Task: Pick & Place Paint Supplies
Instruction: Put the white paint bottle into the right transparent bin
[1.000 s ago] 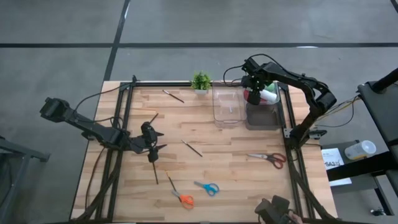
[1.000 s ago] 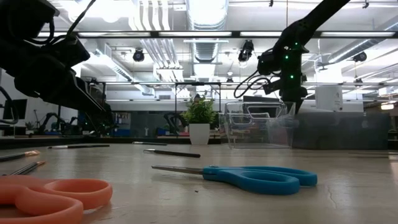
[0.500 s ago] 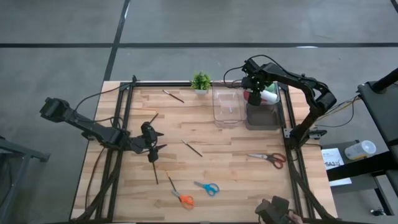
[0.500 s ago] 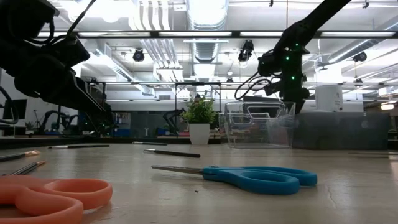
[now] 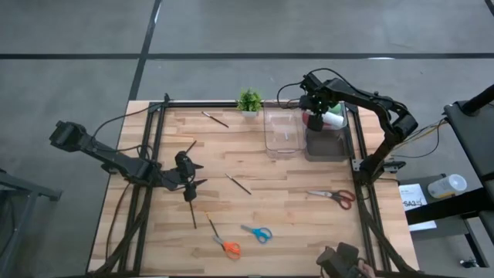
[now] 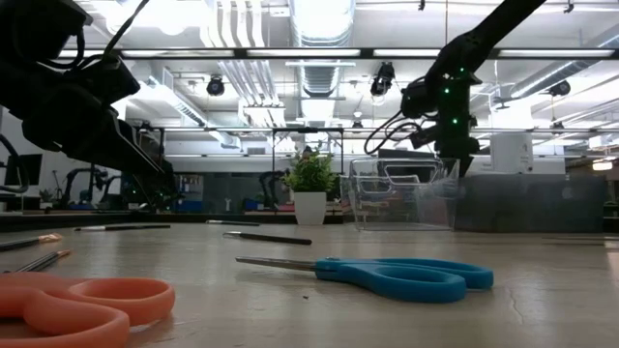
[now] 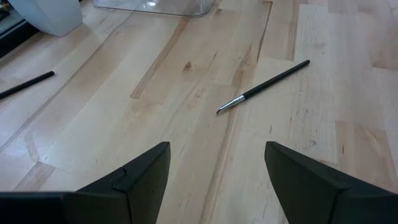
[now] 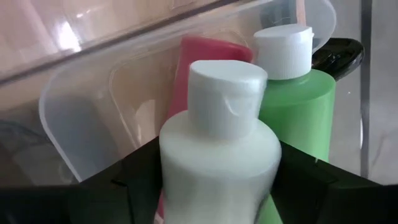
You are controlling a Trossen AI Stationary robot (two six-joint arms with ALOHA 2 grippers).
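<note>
Almost nothing is changing since the earlier pictures: both arms are sitting where they were, and the right hand [image 5: 315,108] is only shifting a hair over the clear bin behind the grey one at the far right of the table [image 5: 293,201].

The white bottle [image 8: 217,155] is sitting in that hand's reach inside the bin, just in front of the pink-red bottle [image 8: 211,53] and the green bottle [image 8: 298,99]. I cannot tell whether the hand is grasping it or letting it go.

The bottles are looking light, smooth and a bit squeezable, so likely slippery. Taking them across the body below the cap is looking safest.

The left hand [image 5: 191,188] is hanging released and empty over the left middle of the table, near a thin brush [image 7: 264,87]. More brushes [image 5: 215,119] are lying scattered well apart. These are looking stiff, very light and low to the wood, so pinching at mid-handle is probably working best.

The room behind is looking like a lab with ceiling lights. The table is bare pale wood planks, flat and hard. A clear container [image 5: 282,131] is standing beside the bin, and three scissors [image 5: 256,232] are lying toward the near edge.
</note>
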